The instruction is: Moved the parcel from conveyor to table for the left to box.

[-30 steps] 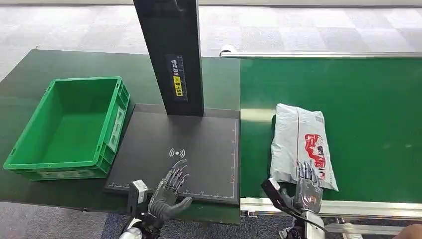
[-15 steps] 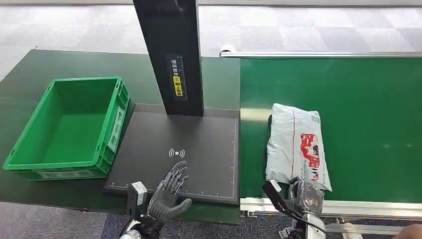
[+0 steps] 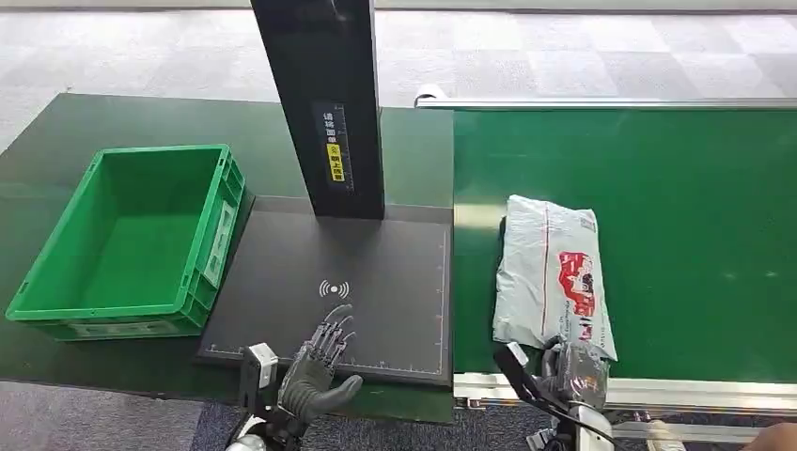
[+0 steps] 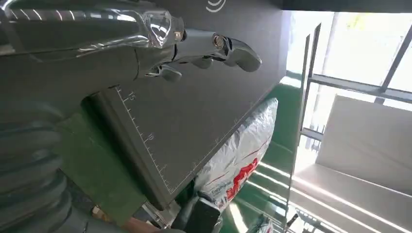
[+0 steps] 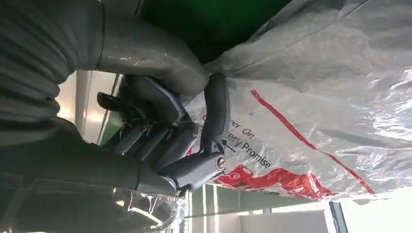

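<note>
The robot's right hand (image 3: 575, 368) closes its fingers (image 5: 214, 121) on the near end of the grey parcel (image 3: 553, 272), which stretches away from the hand along the green conveyor (image 3: 695, 188). The left hand (image 3: 315, 366) hovers open, holding nothing, over the near edge of the black scanner pad (image 3: 376, 272), the green box (image 3: 127, 240) beyond it to its left. The grip looks shallow on slack plastic; a slow, low carry leftward to the pad should keep it from slipping.

The dark green table (image 3: 113, 113) bears a green crate (image 3: 127, 240) and black mat (image 3: 376, 282); the conveyor (image 3: 695, 188) carries the parcel (image 3: 550, 268).
</note>
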Motion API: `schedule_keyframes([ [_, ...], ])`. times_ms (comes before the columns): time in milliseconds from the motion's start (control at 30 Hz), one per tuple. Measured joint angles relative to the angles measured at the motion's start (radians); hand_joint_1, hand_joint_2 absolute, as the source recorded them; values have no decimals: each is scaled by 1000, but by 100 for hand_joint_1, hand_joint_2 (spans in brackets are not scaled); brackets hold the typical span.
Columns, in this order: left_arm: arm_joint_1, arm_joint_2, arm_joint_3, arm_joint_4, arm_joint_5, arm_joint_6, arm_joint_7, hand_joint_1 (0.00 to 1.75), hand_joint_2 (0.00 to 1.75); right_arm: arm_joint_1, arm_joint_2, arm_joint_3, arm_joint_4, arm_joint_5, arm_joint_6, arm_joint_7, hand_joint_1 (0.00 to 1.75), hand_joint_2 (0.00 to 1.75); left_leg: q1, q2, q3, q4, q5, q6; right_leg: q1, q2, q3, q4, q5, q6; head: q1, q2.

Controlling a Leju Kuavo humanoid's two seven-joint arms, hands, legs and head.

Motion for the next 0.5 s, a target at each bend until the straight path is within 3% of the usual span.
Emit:
schedule_keyframes([
  [100, 0, 0, 0, 0, 0, 3, 1, 0, 175, 15, 13, 5, -37, -6, 14, -8, 175, 175, 0, 0, 0, 0, 0, 0, 0, 0, 0, 0, 0, 0, 0, 0],
  [133, 0, 0, 0, 0, 0, 5, 2, 0, 175, 21, 19, 9, -57, -3, 18, -6, 93, 175, 0, 0, 0, 0, 0, 0, 0, 0, 0, 0, 0, 0, 0, 0],
  [167, 0, 0, 0, 0, 1, 6, 3, 0, 175, 27, 22, 13, -73, -2, 19, -4, 0, 175, 0, 0, 0, 0, 0, 0, 0, 0, 0, 0, 0, 0, 0, 0],
  [500, 0, 0, 0, 0, 1, 12, 5, 0, 175, 74, 46, 74, -199, 33, 45, 27, 0, 175, 0, 0, 0, 0, 0, 0, 0, 0, 0, 0, 0, 0, 0, 0],
])
